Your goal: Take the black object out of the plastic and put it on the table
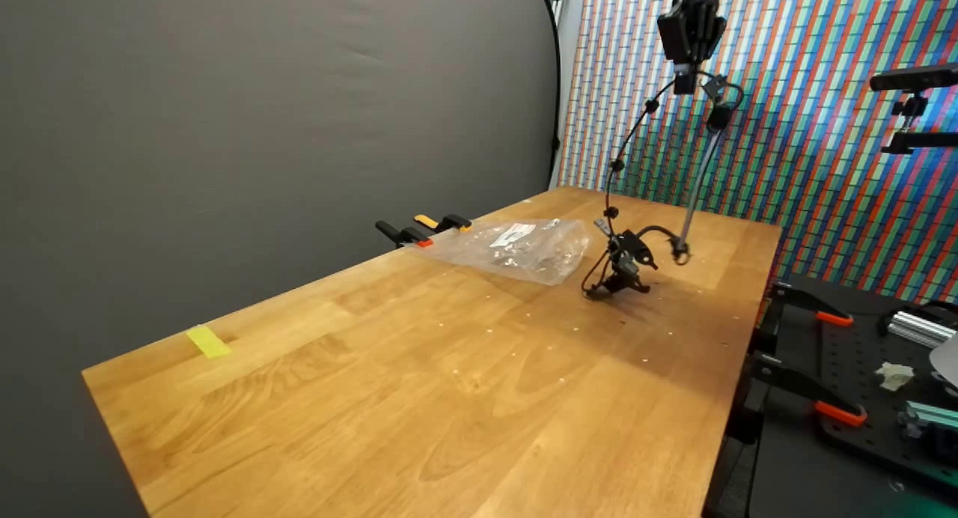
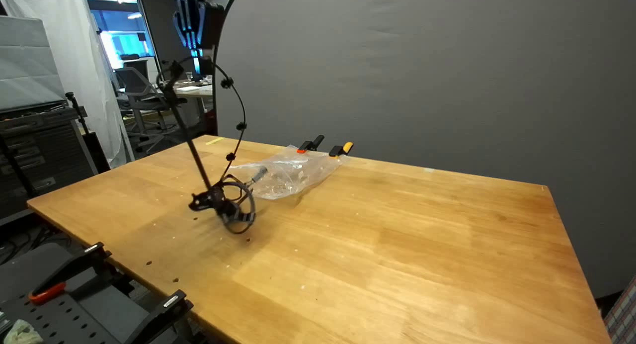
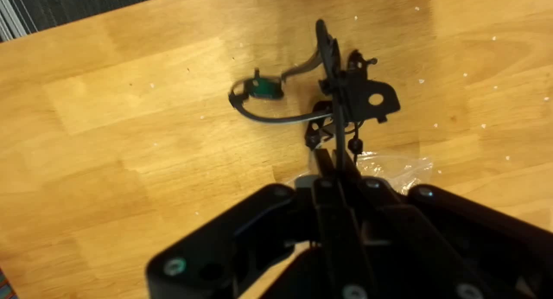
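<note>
The black object (image 1: 625, 257) is a tangle of black cable, clips and small brackets. It hangs in a long loop below my gripper (image 1: 685, 84) in both exterior views (image 2: 217, 197). My gripper, also in an exterior view (image 2: 201, 63), is shut on its cable high above the wooden table (image 1: 419, 398). In the wrist view the cable runs between the fingertips (image 3: 339, 160), with a flat bracket (image 3: 360, 102) beyond them. I cannot tell whether the object's lowest part touches the table. The clear plastic bag (image 1: 516, 252) lies flat beside the hanging object, also in an exterior view (image 2: 293, 172).
Two small clamps, one with an orange tip (image 1: 404, 235) and one with a yellow grip (image 1: 445, 223), hold the bag at the table's edge by the grey screen. Yellow tape (image 1: 208, 340) marks a table corner. Larger black clamps (image 1: 808, 391) grip the opposite edge.
</note>
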You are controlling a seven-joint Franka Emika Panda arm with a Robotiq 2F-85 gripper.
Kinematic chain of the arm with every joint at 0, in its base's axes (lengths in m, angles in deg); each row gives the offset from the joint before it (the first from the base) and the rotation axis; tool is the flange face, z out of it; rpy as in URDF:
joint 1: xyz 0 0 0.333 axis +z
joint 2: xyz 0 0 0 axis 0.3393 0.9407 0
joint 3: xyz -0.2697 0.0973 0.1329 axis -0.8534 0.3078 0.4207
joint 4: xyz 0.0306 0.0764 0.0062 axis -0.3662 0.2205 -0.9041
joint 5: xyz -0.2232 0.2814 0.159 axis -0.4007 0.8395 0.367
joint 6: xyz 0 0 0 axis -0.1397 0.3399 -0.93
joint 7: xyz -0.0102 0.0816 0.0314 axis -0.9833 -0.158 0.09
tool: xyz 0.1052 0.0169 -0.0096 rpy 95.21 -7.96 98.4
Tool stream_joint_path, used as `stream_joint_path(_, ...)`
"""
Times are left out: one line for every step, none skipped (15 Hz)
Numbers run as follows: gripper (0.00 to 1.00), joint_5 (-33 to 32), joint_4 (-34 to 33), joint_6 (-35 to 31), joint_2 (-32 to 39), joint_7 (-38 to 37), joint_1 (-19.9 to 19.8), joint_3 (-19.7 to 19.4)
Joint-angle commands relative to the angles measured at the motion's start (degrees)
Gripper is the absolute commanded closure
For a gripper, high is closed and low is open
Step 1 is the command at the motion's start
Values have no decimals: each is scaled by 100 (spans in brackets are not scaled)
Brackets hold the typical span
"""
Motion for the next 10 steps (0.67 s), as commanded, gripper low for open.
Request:
stream_joint_path(99,-118,-614,751,-212,-586,240,80)
stream_joint_path(99,-64,-754,807,-193,-659,304,109)
stream_joint_path(99,-14,-895,802,-131,-724,372,140)
stream_joint_path(99,24,-1017,782,-73,-789,431,166)
stream_joint_path(99,86,-1103,727,3,-833,500,193)
stream_joint_path(99,197,-1171,673,73,-835,582,206)
stream_joint_path(99,311,-1230,620,145,-846,661,232)
stream_joint_path(99,443,-1285,577,236,-849,750,259)
stream_joint_path(99,579,-1302,438,327,-853,837,304)
stream_joint_path(99,718,-1336,315,412,-830,921,339)
